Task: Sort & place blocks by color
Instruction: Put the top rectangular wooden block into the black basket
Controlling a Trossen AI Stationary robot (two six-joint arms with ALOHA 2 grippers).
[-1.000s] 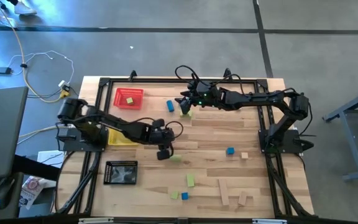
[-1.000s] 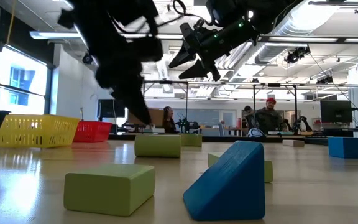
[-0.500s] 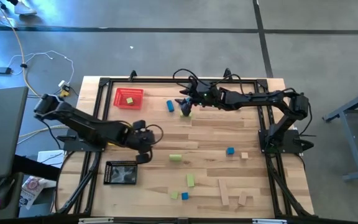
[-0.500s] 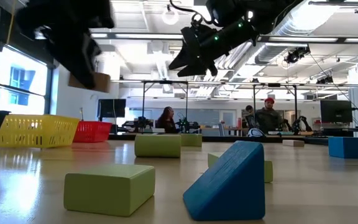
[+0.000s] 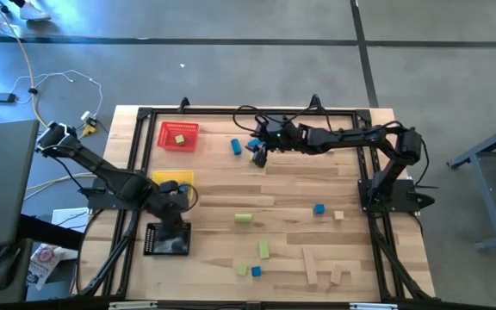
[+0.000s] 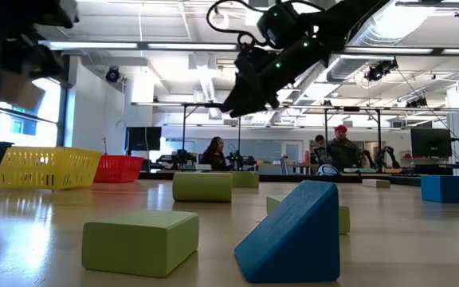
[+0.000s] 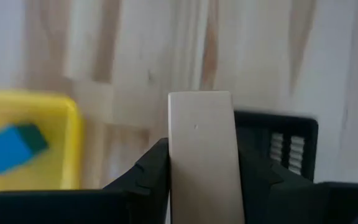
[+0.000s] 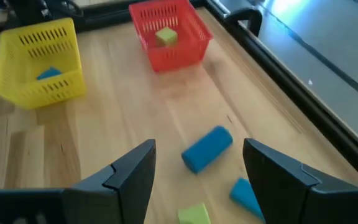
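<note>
No readable text, labels, brands or numbers in any view. Blocks, trays and counter carry no markings. The screens in the room behind are too small to read.
</note>
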